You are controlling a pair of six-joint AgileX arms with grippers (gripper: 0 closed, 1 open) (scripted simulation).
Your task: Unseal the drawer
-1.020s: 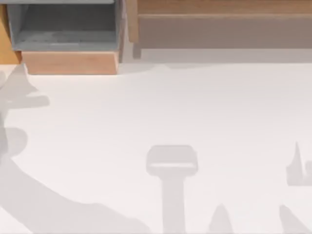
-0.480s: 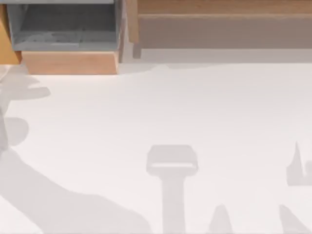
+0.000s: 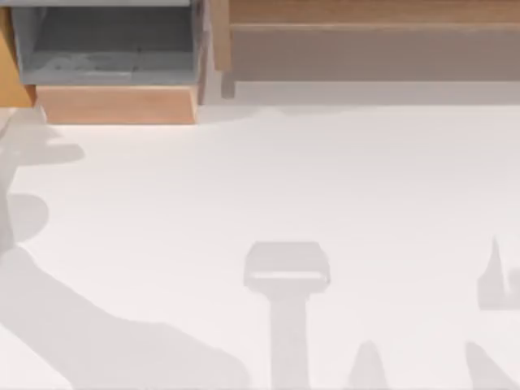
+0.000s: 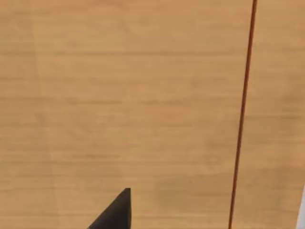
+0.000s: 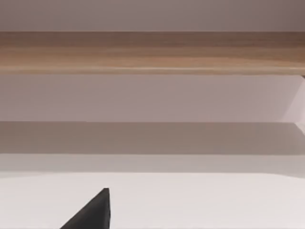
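Observation:
The drawer point(image 3: 114, 104) stands pulled out at the table's far left. Its light tan front panel faces the table's middle, and its grey walls and floor point(image 3: 106, 49) lie open behind it. A dark tip of my left gripper point(image 4: 114, 214) hangs close before a tan wooden surface point(image 4: 124, 95) crossed by a thin dark red seam point(image 4: 243, 114). I cannot tell which panel this is. A dark tip of my right gripper point(image 5: 93, 212) sits low over the white table, facing the shelf unit.
A long brown wooden shelf unit point(image 3: 366, 24) runs along the back right, and its board point(image 5: 152, 52) spans the right wrist view. Arm shadows fall on the white table point(image 3: 268, 179) at the left and along the near edge.
The arm shadow at the table's left edge has barely moved. The drawer and the shelf unit have not moved.

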